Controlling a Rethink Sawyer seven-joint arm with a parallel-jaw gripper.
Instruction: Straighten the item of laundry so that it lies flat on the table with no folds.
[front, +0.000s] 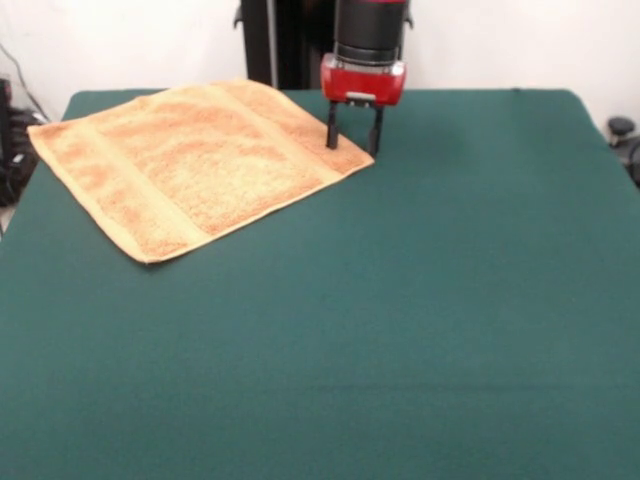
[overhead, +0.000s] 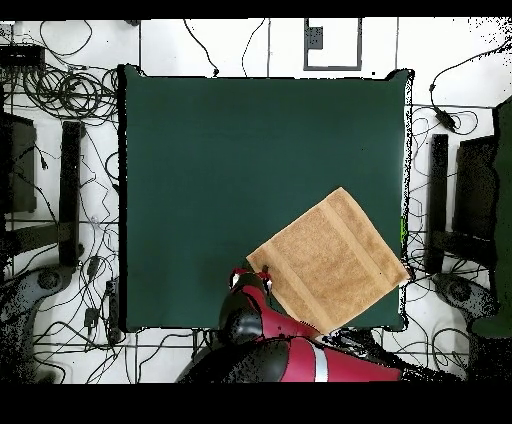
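From the front view I see the towel lying spread out at about ten o'clock on the table, up in the far left part of the green top. It sits turned like a diamond rather than square to the table edges: one corner points toward three o'clock, one toward nine, and the nearest toward seven. A woven band runs along the lower-left side. The surface looks flat, with no fold that I can make out. The nine o'clock corner reaches the table's left edge. The gripper stands at the three o'clock corner, its two dark fingers parted wide and pointing straight down, tips at or just above the cloth; I cannot tell whether they touch it. Everything from three round to six o'clock is bare green.

In the overhead view the towel lies at five o'clock on the table, its corners toward twelve, three, six and nine. The three o'clock corner meets the table's right edge. The gripper sits at the nine o'clock corner.
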